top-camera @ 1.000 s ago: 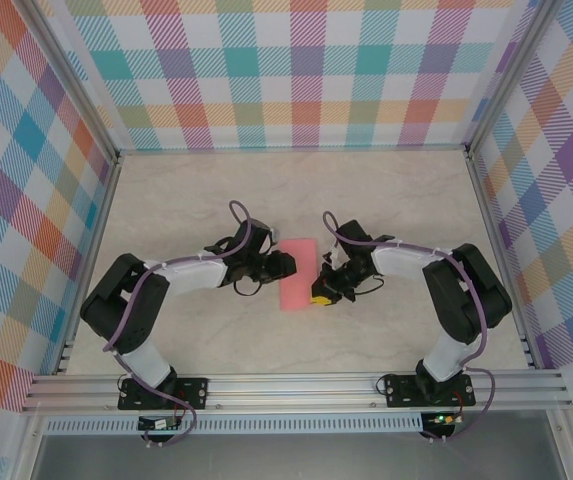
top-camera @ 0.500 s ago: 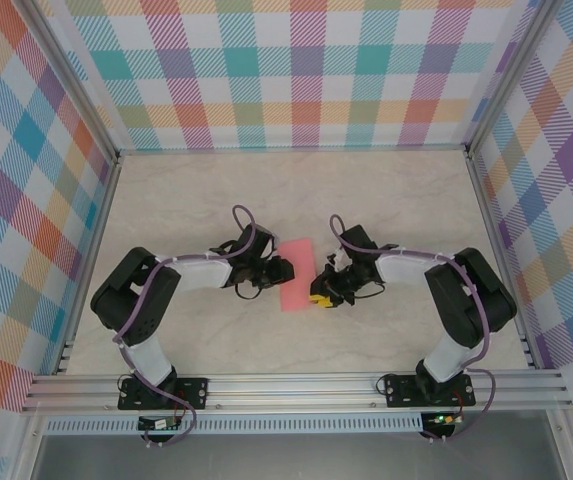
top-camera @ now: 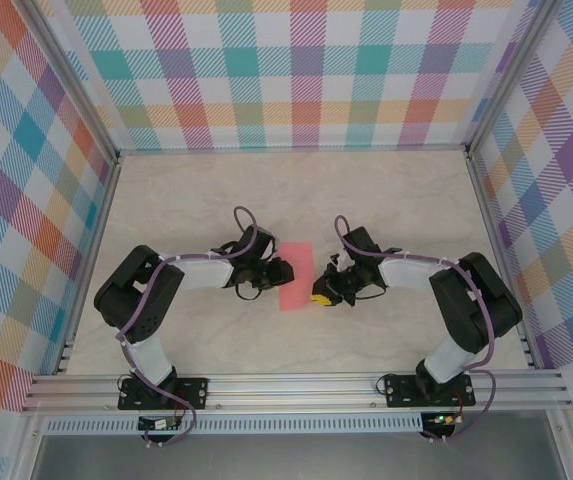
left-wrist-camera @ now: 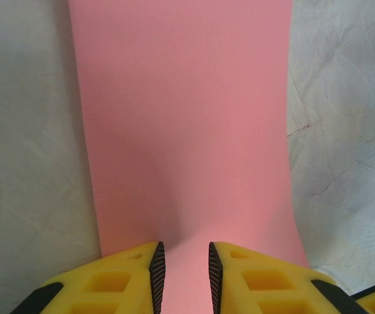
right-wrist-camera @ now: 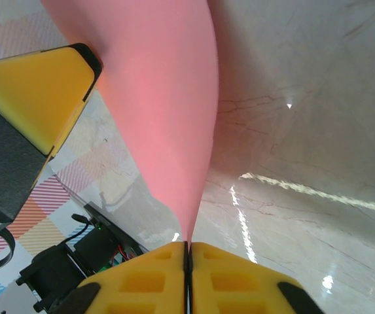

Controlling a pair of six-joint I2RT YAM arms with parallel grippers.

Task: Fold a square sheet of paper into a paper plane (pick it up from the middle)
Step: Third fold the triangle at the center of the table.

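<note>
left gripper (left-wrist-camera: pixel 183 252): the jaws are being held narrowly apart at the sheet's left edge; pink is being seen in the gap, and no clamp is being made out.
sheet (top-camera: pixel 297 273): it is lying at the middle of the table (top-camera: pixel 396 200), between the two grippers, as a narrow slanted strip; its right edge is being lifted and curved upward.
right gripper (right-wrist-camera: pixel 187 247): the fingers are being pressed together on the sheet's right edge.
done: judged early; the sheet is being gripped and bent lengthwise, perhaps toward a first half fold.
left to do: no nose folds, wings or centre ridge are being shown; nearly all the folding is being judged outstanding.
edges: the sheet is being worked well apart from every table edge.
room: bare tabletop is being left toward the far edge and both sides; the tight spot is being judged to be between the grippers, near each other across the strip.
</note>
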